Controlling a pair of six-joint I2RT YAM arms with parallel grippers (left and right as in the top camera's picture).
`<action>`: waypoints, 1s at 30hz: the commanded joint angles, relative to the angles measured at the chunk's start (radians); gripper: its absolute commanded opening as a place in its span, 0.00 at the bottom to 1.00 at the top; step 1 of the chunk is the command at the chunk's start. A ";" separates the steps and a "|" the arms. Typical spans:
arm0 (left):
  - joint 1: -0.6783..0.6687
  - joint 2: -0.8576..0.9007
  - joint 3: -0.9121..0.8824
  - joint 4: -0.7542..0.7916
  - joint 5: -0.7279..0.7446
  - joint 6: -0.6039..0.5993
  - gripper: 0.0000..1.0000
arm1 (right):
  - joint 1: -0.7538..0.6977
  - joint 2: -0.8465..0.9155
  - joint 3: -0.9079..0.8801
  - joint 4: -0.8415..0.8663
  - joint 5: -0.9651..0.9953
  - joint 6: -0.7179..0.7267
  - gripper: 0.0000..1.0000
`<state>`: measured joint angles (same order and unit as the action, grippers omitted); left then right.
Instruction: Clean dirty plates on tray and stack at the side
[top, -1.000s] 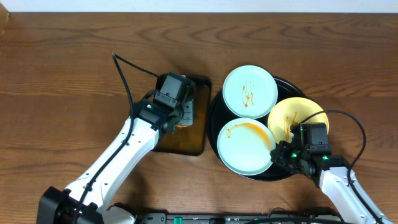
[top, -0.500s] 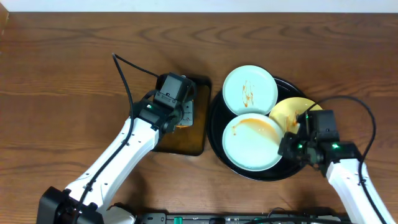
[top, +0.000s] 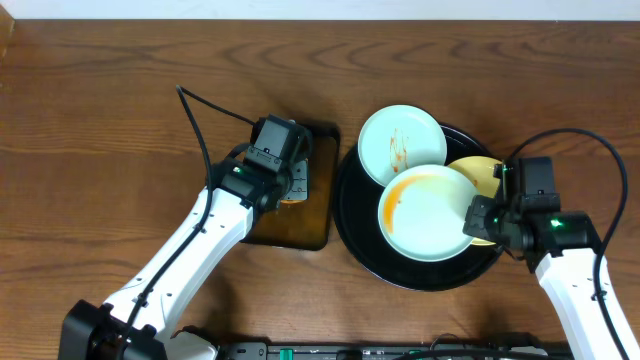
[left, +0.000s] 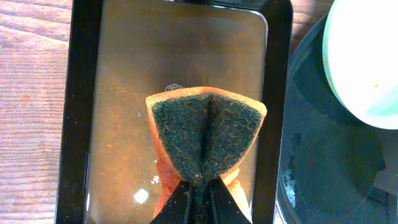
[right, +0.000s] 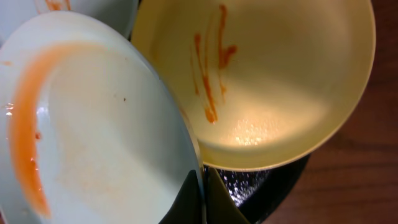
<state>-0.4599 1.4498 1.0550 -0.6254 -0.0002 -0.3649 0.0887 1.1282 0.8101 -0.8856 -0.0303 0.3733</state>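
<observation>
One mint plate (top: 428, 213) — shifted right, overlapping yellow plate (top: 487, 172) | right hand (right: 203, 191) clamped

3 plates (top: 402, 143) (top: 425, 215) (top: 482, 170) — 1 blk tray (top: 355, 215), 1 brn tray (top: 300, 225), 1 sponge (left: 205, 134)

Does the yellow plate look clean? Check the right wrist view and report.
No: the yellow plate carries orange-red sauce streaks across its inner surface.
</observation>
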 joint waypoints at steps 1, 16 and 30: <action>0.005 0.003 -0.009 0.001 -0.012 0.013 0.08 | 0.017 -0.012 0.025 -0.020 0.014 -0.016 0.01; 0.005 0.003 -0.009 0.001 -0.012 0.013 0.08 | 0.018 0.004 0.021 -0.047 -0.223 0.013 0.01; 0.005 0.003 -0.009 0.000 -0.012 0.013 0.08 | 0.018 0.004 0.019 -0.031 -0.084 0.023 0.01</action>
<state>-0.4599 1.4498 1.0550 -0.6250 -0.0002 -0.3649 0.0959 1.1305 0.8101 -0.9337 -0.1703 0.3809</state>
